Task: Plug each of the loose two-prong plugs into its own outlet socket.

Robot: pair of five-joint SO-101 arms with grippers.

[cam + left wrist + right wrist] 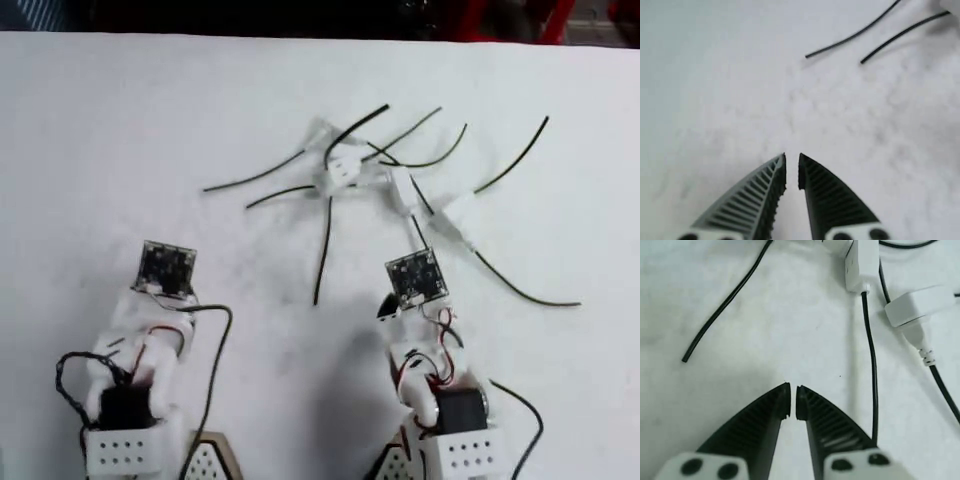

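Bright, even light from above. White desk (100, 120) nearly washed out, mild glare. Shadows soft, faint; thin ones hug cables (870, 365).

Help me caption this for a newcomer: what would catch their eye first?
A tangle of white plugs and sockets with short black cords sprawls mid-table, toward the far side. Nearer, the left gripper and right gripper sit shut and empty over the white table, the right one close to the tangle.

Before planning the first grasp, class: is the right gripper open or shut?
Shut: the fingertips of the right gripper nearly meet, with nothing between them.
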